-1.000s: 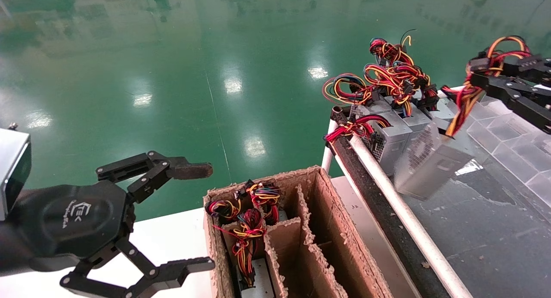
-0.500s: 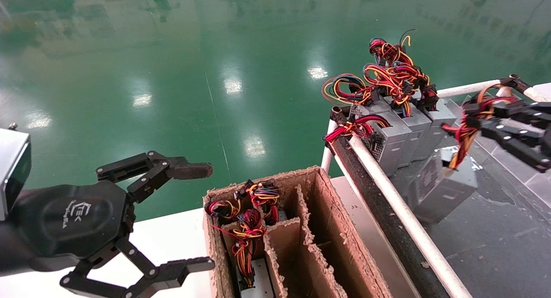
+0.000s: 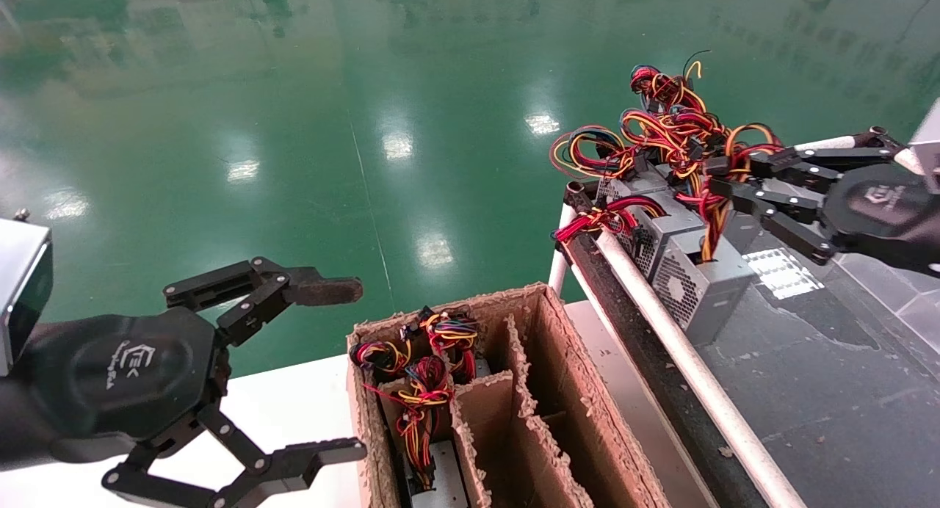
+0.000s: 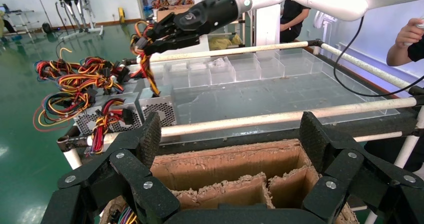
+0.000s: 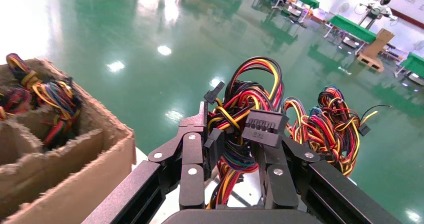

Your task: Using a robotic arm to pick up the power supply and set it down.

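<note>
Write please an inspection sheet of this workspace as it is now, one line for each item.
Surface: dark belt with white rails, plus a white table.
Job's things: power supply resting on the belt, at the near end of a row of similar units.
Clutter: cardboard box with dividers; wire bundles fill the far-left cells, the others look empty.
Grippers: right claw shut on the wires; left claw open, idle over the table.
Cables: wires of red, yellow and black run from the right claw down to the power supply.
Surroundings: green glossy floor; a person's hand beyond the belt.
</note>
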You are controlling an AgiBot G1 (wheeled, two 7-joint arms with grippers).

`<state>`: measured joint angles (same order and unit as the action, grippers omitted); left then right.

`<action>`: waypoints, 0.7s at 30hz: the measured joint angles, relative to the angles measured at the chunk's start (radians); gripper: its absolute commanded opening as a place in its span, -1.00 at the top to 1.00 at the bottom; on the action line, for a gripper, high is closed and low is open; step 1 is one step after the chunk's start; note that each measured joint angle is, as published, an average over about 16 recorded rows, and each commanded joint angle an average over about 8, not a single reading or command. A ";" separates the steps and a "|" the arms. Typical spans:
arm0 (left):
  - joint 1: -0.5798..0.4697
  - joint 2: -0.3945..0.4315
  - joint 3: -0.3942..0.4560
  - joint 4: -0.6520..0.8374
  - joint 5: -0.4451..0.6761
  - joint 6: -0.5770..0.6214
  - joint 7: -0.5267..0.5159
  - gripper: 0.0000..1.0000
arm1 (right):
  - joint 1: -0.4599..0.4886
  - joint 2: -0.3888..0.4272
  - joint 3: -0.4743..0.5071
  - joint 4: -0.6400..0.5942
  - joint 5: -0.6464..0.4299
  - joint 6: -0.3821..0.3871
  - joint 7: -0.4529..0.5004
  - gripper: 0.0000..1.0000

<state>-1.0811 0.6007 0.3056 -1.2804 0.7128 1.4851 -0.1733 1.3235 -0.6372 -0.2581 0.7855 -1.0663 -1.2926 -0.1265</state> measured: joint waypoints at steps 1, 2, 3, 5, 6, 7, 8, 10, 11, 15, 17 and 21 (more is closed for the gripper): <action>0.000 0.000 0.000 0.000 0.000 0.000 0.000 -1.00 | 0.007 -0.007 -0.003 -0.004 -0.006 0.003 -0.006 0.69; 0.000 0.000 0.000 0.000 0.000 0.000 0.000 -1.00 | 0.014 -0.014 -0.006 -0.009 -0.012 0.005 -0.011 0.44; 0.000 0.000 0.000 0.000 0.000 0.000 0.000 -1.00 | 0.020 -0.020 -0.009 -0.013 -0.017 0.008 -0.017 0.19; 0.000 0.000 0.000 0.000 0.000 0.000 0.000 -1.00 | 0.030 -0.030 -0.014 -0.021 -0.027 0.012 -0.027 -0.31; 0.000 0.000 0.000 0.000 0.000 0.000 0.000 -1.00 | 0.034 -0.035 -0.016 -0.025 -0.031 0.014 -0.032 -0.56; 0.000 0.000 0.000 0.000 0.000 0.000 0.000 -1.00 | 0.038 -0.038 -0.018 -0.029 -0.034 0.015 -0.036 -0.76; 0.000 0.000 0.000 0.000 0.000 0.000 0.000 -1.00 | 0.041 -0.041 -0.019 -0.033 -0.037 0.015 -0.039 -0.92; 0.000 0.000 0.000 0.000 0.000 0.000 0.000 -1.00 | 0.046 -0.045 -0.022 -0.039 -0.041 0.014 -0.043 -1.00; 0.000 0.000 0.000 0.000 0.000 0.000 0.000 -1.00 | 0.048 -0.046 -0.023 -0.043 -0.042 0.013 -0.044 -1.00; 0.000 0.000 0.001 0.000 0.000 0.000 0.000 -1.00 | 0.053 -0.045 -0.026 -0.054 -0.043 0.003 -0.041 -1.00; 0.000 0.000 0.001 0.000 -0.001 0.000 0.000 -1.00 | 0.056 -0.044 -0.027 -0.060 -0.042 -0.005 -0.035 -1.00; 0.000 0.000 0.001 0.000 -0.001 0.000 0.000 -1.00 | 0.063 -0.039 -0.032 -0.072 -0.043 -0.023 -0.019 -1.00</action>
<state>-1.0813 0.6004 0.3065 -1.2804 0.7122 1.4847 -0.1729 1.3861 -0.6765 -0.2905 0.7134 -1.1092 -1.3153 -0.1453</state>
